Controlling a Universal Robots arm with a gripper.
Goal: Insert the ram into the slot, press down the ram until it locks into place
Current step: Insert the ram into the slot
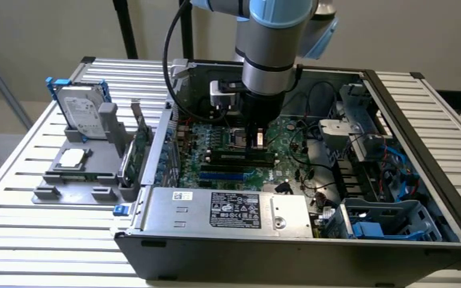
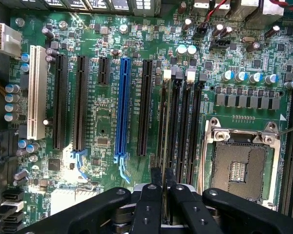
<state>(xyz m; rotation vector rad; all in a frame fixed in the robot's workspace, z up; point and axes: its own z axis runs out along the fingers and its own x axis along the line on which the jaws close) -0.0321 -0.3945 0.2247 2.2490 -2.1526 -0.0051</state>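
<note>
Hard drive [image 1: 82,113] is standing upright on the grey holder [image 1: 62,180] beside the case [image 1: 295,255], and inside there's a blue slot [image 2: 122,105] and CPU socket [image 2: 238,168].

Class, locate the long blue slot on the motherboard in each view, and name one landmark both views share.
Exterior view: the blue slot lies between the black memory slots and the labelled metal box.
Wrist view: the blue slot runs between long black slots.
Shared landmark: the black memory slots, parallel to it.
</note>
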